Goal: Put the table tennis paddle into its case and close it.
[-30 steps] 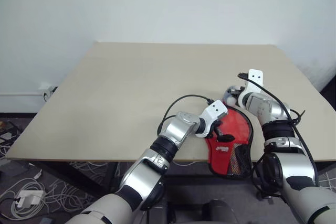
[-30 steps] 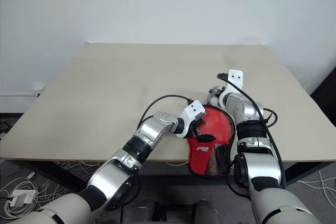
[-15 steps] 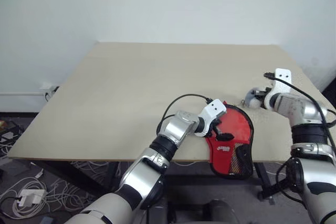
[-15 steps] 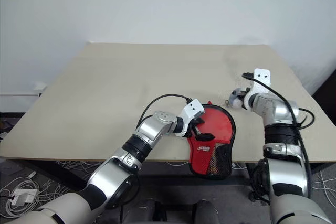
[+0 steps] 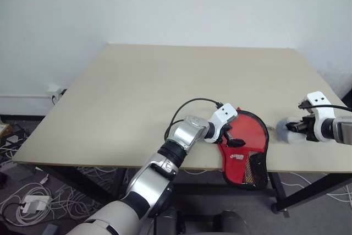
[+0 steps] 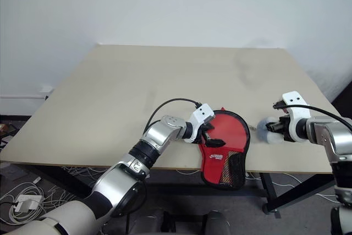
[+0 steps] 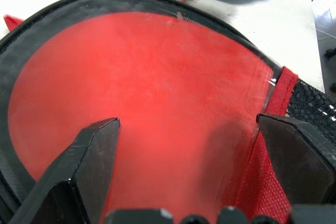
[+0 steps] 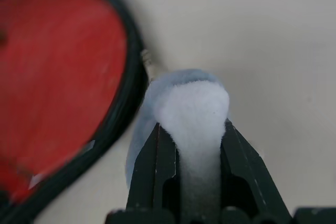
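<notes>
The left hand (image 7: 186,153) is spread wide over the red zip case (image 5: 245,144); the right hand (image 8: 191,137) pinches a blue-grey and white plush lump (image 6: 266,130) above the beige worktop (image 5: 165,89).

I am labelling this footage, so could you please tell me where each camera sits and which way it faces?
Left eye view: on the head, looking forward and down over the table; both arms show.
Right eye view: same head camera, same scene, slightly offset.
Left wrist view: on the left wrist, looking along the open left gripper at the case.
Right wrist view: on the right wrist, looking along the right gripper, which pinches a blue-grey and white plush lump.
Shared: both wrist views show the case and the lump.
</notes>
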